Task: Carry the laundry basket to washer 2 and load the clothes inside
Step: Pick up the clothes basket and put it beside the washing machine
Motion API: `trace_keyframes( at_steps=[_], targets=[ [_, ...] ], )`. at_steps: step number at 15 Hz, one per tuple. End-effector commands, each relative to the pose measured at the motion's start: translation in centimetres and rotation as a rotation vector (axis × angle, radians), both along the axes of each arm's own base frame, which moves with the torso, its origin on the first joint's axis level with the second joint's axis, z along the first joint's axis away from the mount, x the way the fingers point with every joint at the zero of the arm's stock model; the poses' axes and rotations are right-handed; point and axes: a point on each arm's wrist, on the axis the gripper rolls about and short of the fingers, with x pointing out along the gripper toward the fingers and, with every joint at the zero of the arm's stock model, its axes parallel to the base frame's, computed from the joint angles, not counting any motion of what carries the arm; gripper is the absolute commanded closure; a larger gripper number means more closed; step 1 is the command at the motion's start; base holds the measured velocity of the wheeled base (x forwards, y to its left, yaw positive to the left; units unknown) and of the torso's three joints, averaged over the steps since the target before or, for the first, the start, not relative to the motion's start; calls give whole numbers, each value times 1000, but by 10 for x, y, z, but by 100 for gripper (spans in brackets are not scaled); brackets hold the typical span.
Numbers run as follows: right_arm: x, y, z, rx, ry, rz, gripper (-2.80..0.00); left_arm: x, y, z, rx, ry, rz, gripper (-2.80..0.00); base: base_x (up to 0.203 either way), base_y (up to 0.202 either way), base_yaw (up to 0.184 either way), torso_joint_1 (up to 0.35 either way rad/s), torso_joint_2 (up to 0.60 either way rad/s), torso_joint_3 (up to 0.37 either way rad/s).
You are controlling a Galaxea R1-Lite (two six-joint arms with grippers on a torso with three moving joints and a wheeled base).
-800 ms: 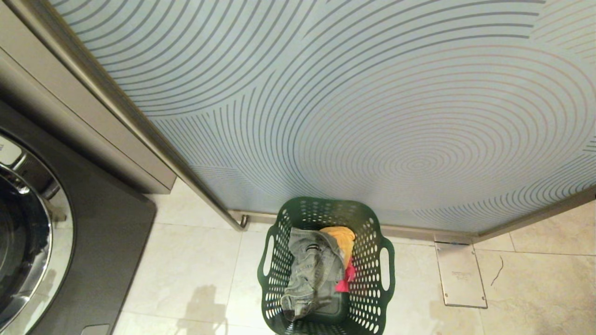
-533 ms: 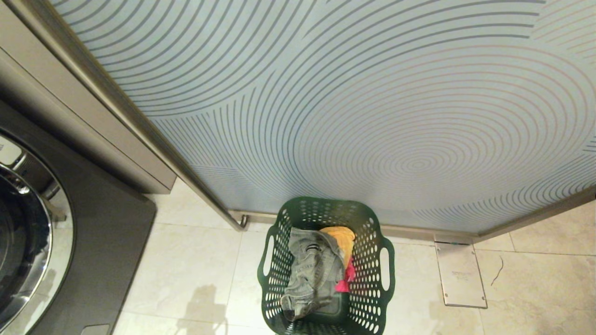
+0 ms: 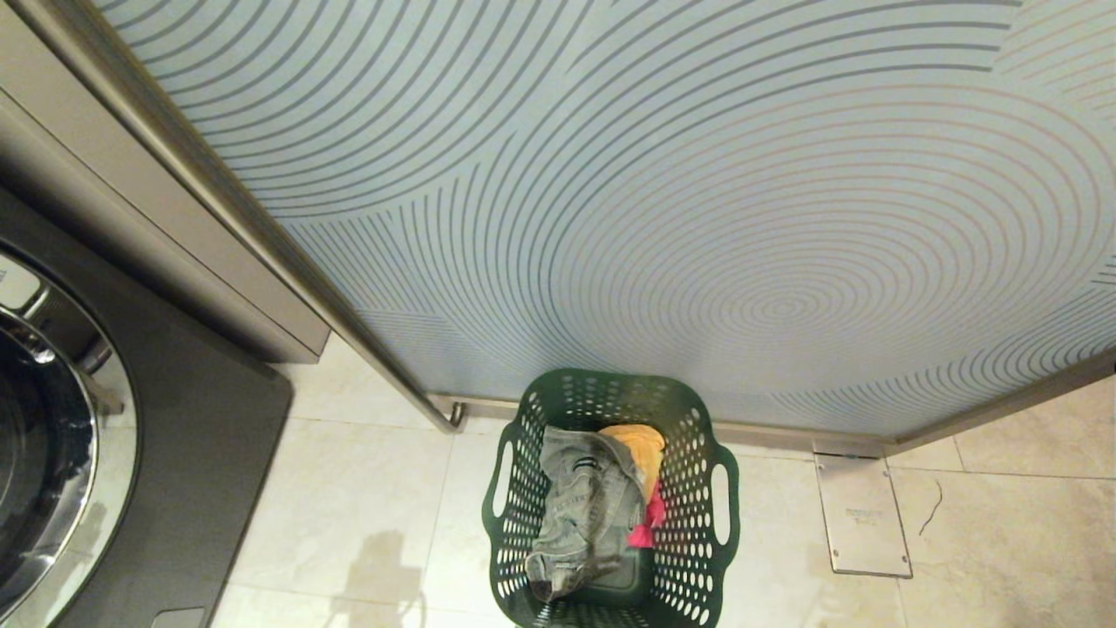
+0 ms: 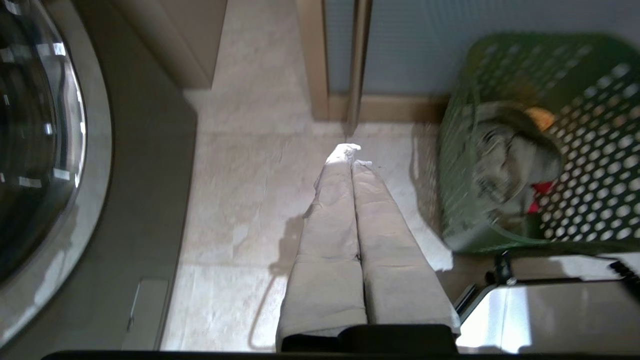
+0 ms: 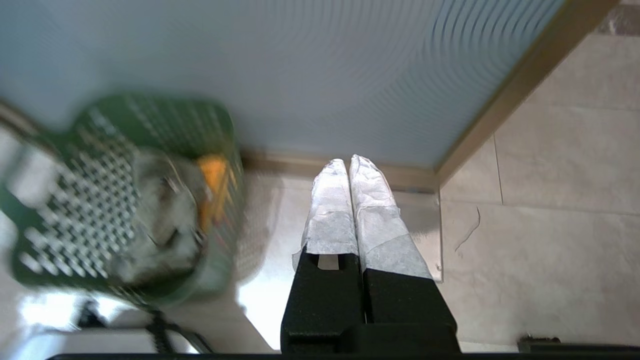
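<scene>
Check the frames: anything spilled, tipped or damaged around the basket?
Nothing stands out. The laundry basket stands upright on the floor tiles with the clothes inside, none spilled. Only a thin dark squiggle marks one tile.

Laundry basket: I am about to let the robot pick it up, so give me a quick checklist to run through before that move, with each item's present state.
1. Laundry basket upright on the floor: ok.
2. Clothes all inside it, nothing hanging over the rim: ok.
3. Both side handles uncovered: ok.
4. Left gripper shut and empty, beside the basket, not at a handle: not ok for a lift.
5. Right gripper shut and empty, also off the basket: not ok.
6. The washer at the left is number 2: cannot tell, no label shows.
</scene>
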Motion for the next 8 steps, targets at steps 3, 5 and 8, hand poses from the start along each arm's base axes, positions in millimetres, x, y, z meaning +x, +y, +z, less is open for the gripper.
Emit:
trace_keyframes(
  at_steps=[3,5,8],
  targets=[
    [54,0,77,63,267,-5,0,18,-2,95,-24,167,-71,0,0,0,0,0,0,0],
    [98,0,80,79,445,-3,0,55,-3,111,-51,344,-144,0,0,0,0,0,0,0],
    [165,7,51,128,673,29,0,114,-5,100,-95,555,-230,0,0,0,0,0,0,0]
  ],
)
